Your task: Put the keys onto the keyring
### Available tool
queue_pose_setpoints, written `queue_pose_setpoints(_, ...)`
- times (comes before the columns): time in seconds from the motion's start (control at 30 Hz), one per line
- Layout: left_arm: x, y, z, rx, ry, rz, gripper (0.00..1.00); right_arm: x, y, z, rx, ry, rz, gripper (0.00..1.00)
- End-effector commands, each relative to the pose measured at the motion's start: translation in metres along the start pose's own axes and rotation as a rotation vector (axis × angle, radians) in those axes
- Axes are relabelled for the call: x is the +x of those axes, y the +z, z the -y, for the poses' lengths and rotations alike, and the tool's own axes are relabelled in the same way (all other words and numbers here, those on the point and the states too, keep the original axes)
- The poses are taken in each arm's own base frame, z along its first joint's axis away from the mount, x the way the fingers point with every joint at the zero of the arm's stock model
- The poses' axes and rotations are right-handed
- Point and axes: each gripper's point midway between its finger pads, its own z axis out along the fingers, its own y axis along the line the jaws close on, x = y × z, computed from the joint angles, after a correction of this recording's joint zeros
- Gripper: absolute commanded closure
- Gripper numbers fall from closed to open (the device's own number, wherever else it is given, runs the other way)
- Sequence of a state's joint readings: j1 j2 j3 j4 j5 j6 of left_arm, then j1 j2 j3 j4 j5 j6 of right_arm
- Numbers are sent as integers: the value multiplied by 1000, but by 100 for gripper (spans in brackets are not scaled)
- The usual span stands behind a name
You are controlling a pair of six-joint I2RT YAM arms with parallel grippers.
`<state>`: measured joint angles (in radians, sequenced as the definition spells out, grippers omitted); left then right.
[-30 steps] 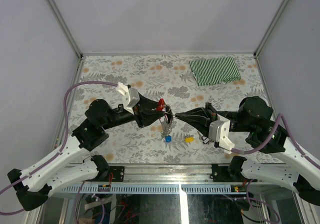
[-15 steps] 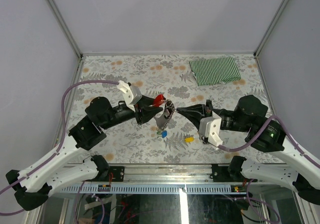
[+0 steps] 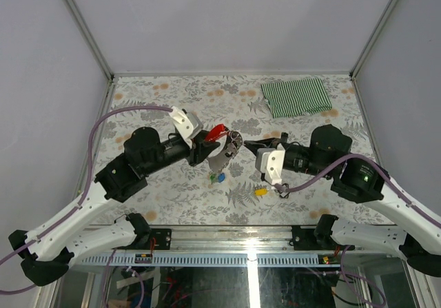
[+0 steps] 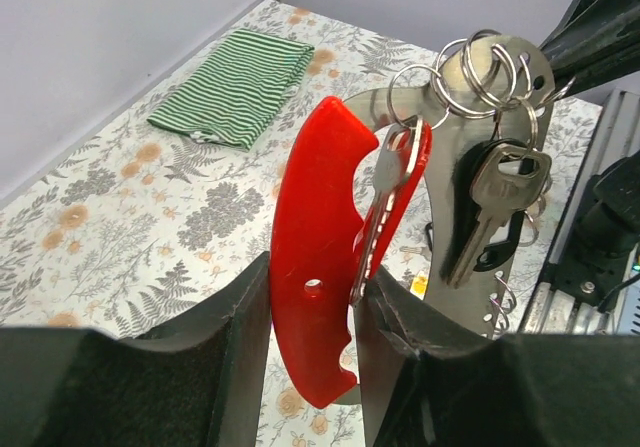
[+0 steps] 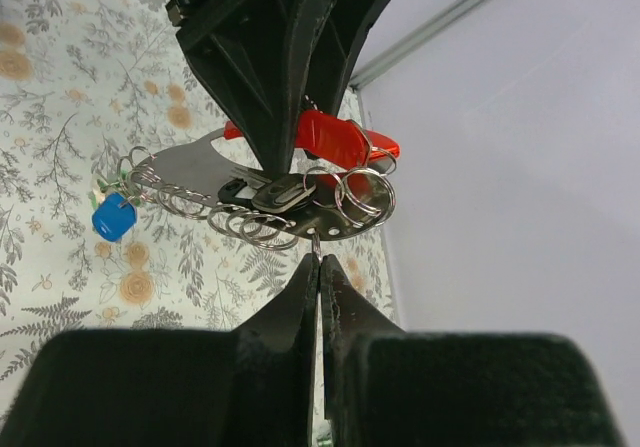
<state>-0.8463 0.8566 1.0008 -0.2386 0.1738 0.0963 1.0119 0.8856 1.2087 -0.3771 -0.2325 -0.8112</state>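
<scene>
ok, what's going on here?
Both arms hold the keyring up off the table. The left gripper clamps its red clip. The right gripper is pinched shut on what looks like a small ring at the edge of the silver plate. A blue key hangs off the ring chain. A yellow key lies loose on the table, not yet attached.

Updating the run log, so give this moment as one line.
left gripper: shut on keyring | right gripper: shut on split ring | yellow key: on table
</scene>
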Motion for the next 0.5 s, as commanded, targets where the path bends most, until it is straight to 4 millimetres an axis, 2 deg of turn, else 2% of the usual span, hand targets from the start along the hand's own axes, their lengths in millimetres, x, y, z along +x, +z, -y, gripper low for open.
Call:
queue_pose_setpoints(0.0, -21, -4, -5, -21, 53, 38, 100, -2, -7, 30, 104, 29, -61, 100)
queue_pose_setpoints(0.23, -16, -2, -12, -57, 64, 8, 100, 9, -6, 34, 111, 76, -144, 100)
queue_pose_setpoints(0.47, -15, -2, -17, -85, 56, 3, 100, 16, -5, 44, 172, 34, -168, 100)
